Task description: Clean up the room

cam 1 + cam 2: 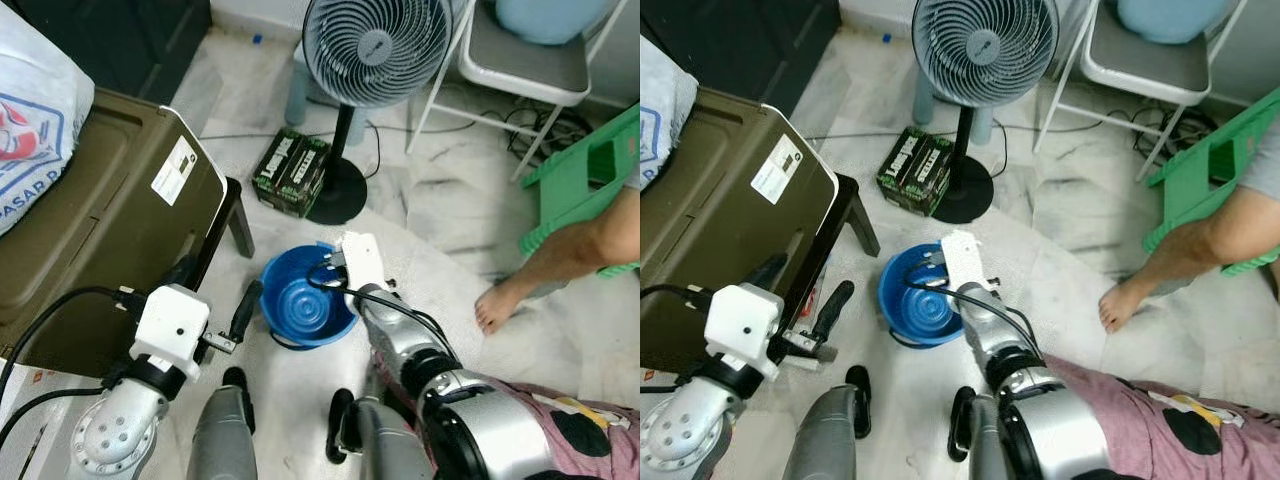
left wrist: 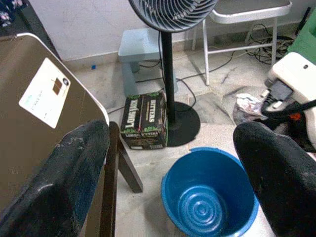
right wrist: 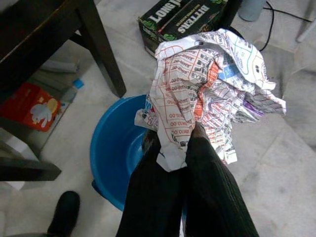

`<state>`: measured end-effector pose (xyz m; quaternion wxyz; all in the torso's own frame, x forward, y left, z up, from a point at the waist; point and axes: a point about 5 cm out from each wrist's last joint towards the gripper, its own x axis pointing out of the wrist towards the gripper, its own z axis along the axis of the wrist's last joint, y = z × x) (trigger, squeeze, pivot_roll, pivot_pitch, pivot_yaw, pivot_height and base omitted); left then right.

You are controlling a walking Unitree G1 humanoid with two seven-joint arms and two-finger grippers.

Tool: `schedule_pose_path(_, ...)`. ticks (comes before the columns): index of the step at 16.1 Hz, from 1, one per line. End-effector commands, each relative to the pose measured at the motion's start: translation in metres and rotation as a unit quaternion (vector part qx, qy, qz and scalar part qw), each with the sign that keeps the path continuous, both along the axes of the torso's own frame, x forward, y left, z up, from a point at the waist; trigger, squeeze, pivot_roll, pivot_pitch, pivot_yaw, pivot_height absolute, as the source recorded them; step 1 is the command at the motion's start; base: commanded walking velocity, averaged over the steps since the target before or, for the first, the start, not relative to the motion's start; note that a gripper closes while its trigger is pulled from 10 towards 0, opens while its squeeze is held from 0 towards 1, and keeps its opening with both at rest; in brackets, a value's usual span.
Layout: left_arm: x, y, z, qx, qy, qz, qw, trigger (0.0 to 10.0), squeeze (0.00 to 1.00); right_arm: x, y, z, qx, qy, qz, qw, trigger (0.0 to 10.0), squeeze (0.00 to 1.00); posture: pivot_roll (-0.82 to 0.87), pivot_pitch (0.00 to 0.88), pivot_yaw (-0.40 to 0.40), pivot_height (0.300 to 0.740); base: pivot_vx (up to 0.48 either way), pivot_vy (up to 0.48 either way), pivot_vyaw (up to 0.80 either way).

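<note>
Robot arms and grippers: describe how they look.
Both arms are silver with ribbed joints. Each wrist carries a white boxy housing fed by black cables. The left gripper and right gripper each have two long black fingers, scuffed on the left one.

I am standing in a home room: marble floor (image 1: 450, 200), pedestal fan (image 1: 375, 50), folding chair (image 1: 525, 60), barefoot person (image 1: 500, 305).

**What sits on the marble floor**

We see a pale marble floor (image 1: 450, 200) carrying a blue bucket (image 1: 303, 300) near its middle. Just beyond the bucket stands a pedestal fan (image 1: 375, 50) on a round black base, with a dark green carton (image 1: 290, 172) touching that base. A folding chair (image 1: 525, 70), a green plastic stool (image 1: 585, 175) and a person's bare foot (image 1: 497, 305) rest farther right.
</note>
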<state>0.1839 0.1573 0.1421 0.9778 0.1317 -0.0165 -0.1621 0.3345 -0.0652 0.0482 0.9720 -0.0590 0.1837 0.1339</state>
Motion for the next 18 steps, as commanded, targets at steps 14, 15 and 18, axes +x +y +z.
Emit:
schedule_pose_path(14,-0.009,0.007,-0.001,0.006,0.026,-0.003,1.000,10.0,0.00,0.002,0.019,0.008,0.031,-0.012,-0.001,0.999,10.0,0.98,0.27,0.377,-0.044,0.740,0.000,0.000,0.00)
schedule_pose_path(15,-0.009,0.007,-0.002,0.006,0.027,-0.003,1.000,10.0,0.00,0.003,0.019,0.009,0.033,-0.014,-0.001,0.999,10.0,0.99,0.26,0.373,-0.044,0.740,0.000,0.000,0.00)
schedule_pose_path(18,-0.007,0.007,-0.004,0.003,0.028,-0.001,1.000,10.0,0.00,0.002,0.027,0.013,0.061,-0.022,0.022,0.998,10.0,1.00,0.26,0.366,-0.042,0.740,0.000,0.000,0.00)
